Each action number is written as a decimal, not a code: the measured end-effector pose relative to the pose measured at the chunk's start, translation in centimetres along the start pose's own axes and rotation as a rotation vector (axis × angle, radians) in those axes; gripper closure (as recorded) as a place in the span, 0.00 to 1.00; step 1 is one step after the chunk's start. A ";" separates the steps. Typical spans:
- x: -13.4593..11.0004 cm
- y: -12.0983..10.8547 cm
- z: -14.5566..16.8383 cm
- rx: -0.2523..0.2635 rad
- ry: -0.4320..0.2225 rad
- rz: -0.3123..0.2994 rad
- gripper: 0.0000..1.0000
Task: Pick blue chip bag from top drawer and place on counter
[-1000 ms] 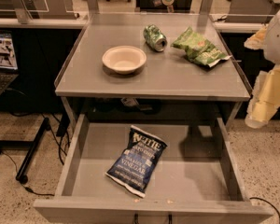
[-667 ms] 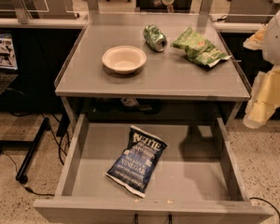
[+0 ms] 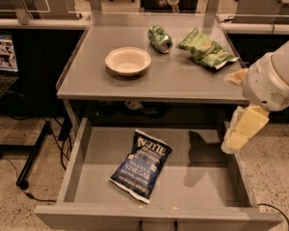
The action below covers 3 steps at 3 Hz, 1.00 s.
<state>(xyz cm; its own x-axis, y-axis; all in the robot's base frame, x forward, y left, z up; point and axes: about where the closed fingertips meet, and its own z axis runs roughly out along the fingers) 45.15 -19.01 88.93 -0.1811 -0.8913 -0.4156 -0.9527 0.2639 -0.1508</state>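
My gripper (image 3: 238, 134) hangs at three o'clock of the top drawer (image 3: 98, 177); the jaws are fully open. I should settle squarely over the blue chip bag (image 3: 140, 165).

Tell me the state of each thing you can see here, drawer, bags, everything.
Top drawer: pulled open.
Blue chip bag: lying flat on the drawer floor, label up.
Bowl: upright and empty on the counter.
Green can: tipped on its side on the counter.
Green chip bag: lying on the counter's far right.
Gripper: by the drawer's right wall, away from the blue chip bag.
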 end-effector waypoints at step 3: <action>0.9 2.0 9.8 -0.108 -0.192 0.071 0.00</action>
<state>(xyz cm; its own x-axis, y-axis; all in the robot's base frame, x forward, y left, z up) 45.45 -15.69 79.41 -0.2088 -0.7827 -0.5863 -0.9616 0.2736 -0.0228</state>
